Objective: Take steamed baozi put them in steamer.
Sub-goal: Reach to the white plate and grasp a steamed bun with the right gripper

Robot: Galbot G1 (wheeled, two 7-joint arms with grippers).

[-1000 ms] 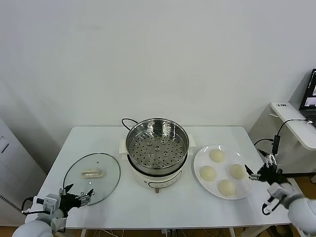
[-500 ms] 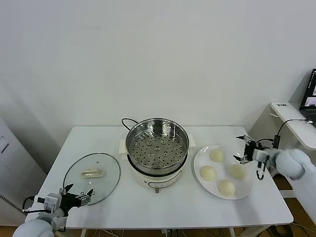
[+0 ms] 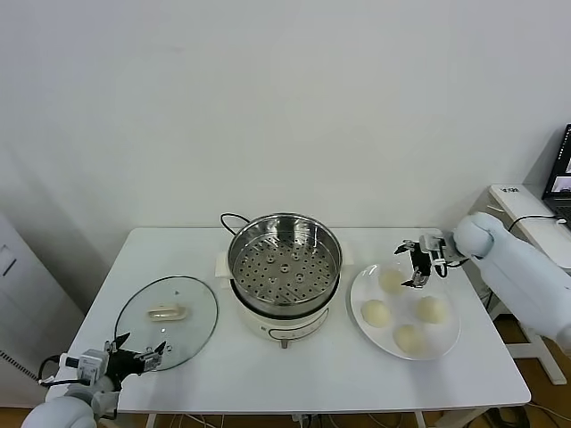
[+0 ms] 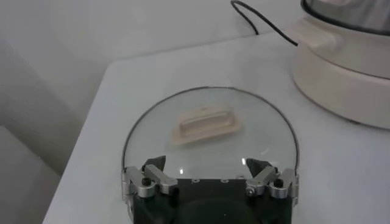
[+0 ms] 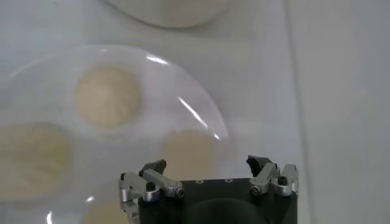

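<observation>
**A:** Buns first: where are yours? Four buns lie on the white plate, on the worktop to the right of the steamer. They sit apart from one another, none touching. In the right wrist view you can see one bun clearly and another just ahead of the fingers.

**B:** And the steamer?

**A:** Your steamer stands mid-worktop, its steel basket uncovered, with the holed floor showing and nothing in it. The cream base sits under it, and a black cord loops off behind.

**B:** What about the right tool?

**A:** Your right tool hangs above the far edge of the plate, beside the rear bun, fingers spread wide and gripping nothing. It does not touch the plate.

**B:** Anything in the way?

**A:** Between the plate and the steamer you have only bare worktop; the basket's rim stands higher than the plate. The glass lid with its cream handle lies flat on the left side, well apart from the buns.

**B:** And the left tool?

**A:** Your left tool rests low at the near left corner, at the lid's near edge, fingers spread and holding nothing.
</observation>
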